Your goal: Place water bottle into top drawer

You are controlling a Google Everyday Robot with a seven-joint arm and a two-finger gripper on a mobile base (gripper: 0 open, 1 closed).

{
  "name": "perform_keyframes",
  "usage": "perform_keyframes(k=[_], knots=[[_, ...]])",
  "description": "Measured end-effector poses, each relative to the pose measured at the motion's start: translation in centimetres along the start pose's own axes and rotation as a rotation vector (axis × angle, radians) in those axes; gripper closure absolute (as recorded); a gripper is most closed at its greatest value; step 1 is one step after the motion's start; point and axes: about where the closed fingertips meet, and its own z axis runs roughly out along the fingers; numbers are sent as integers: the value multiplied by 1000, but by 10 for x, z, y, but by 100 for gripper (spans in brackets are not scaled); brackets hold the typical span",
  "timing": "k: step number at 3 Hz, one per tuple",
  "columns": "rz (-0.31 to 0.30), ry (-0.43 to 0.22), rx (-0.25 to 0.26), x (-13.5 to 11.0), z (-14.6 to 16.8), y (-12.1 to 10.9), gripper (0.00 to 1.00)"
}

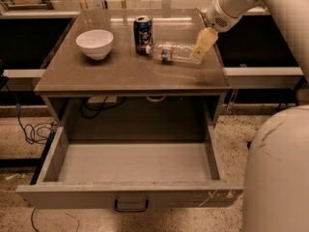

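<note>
**Item:** water bottle (175, 52). It lies on its side near the back right corner of the worktop (120, 76). The cap points toward the can (143, 35), which stands just beside it, and the base points toward the right edge.

**Tool:** gripper (201, 46). It is at the bottle's base end, near the right edge. Whether it is released or clenched cannot be told.

**Destination:** top drawer (130, 196), pulled open below the front edge.

**Also present:** bowl (95, 43), toward the back left corner.

**Risks, as judged:**
- The round, ribbed bottle may roll or slip out of an end-on grip.
- A push along the bottle could topple the can.
- A weak hold might drop the bottle short of the drawer.
</note>
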Motion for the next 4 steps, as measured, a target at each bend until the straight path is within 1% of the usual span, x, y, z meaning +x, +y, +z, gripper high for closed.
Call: perform_keyframes(k=[1,2,3,4], knots=[[0,0,0,0,0,0,0],[-9,-38,6,-14,20,-3,0],[-13,-82,-13,-29,44,-2,0],[-17,-103,-56,-35,62,6,0]])
